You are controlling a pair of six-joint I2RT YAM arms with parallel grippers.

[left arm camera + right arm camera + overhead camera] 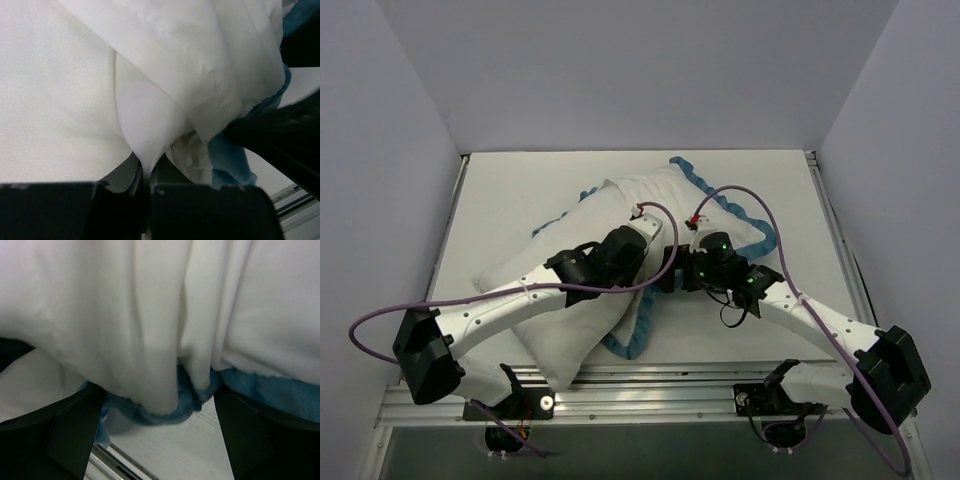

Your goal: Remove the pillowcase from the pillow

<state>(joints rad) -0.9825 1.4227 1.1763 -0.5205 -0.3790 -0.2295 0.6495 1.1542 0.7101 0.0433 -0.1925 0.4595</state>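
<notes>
Top view, layout: the pillow [535, 335] lies slantwise on the white bench [510, 190], its plump plain end toward the near-left corner. The pillowcase [665, 195] shows around its far-right half.
Top view, pillowcase: white side up, with the blue ruffled trim [632, 335] edging it at the far side, the right side and along the pillow's near-right flank.
Top view, contents: the near-left end of the pillow lies bare of trim. How much of the rest sits inside the pillowcase cannot be told.
Top view, arms: the left gripper [660, 265] and right gripper [682, 270] meet nose to nose over the middle of the bedding. The left jaws are hidden under the wrist here.
Left wrist view, jaws: pressed together on a thin fold of white cloth [142, 135] that hangs down into the left gripper [146, 182].
Left wrist view, cloth: whether that fold belongs to pillowcase or pillow cannot be told. A wrinkled white sheet of pillowcase [200, 60] with a blue edge [227, 160] drapes just to its right.
Right wrist view, jaws: the right gripper [160, 440] stands spread wide, one dark finger at each lower corner, clamping nothing.
Right wrist view, cloth: white pillowcase folds [150, 330] and a bunch of blue trim [165, 412] hang between the fingers, above the bench [170, 455].
Right wrist view, contact: the white cloth drapes over the tops of both fingers.
</notes>
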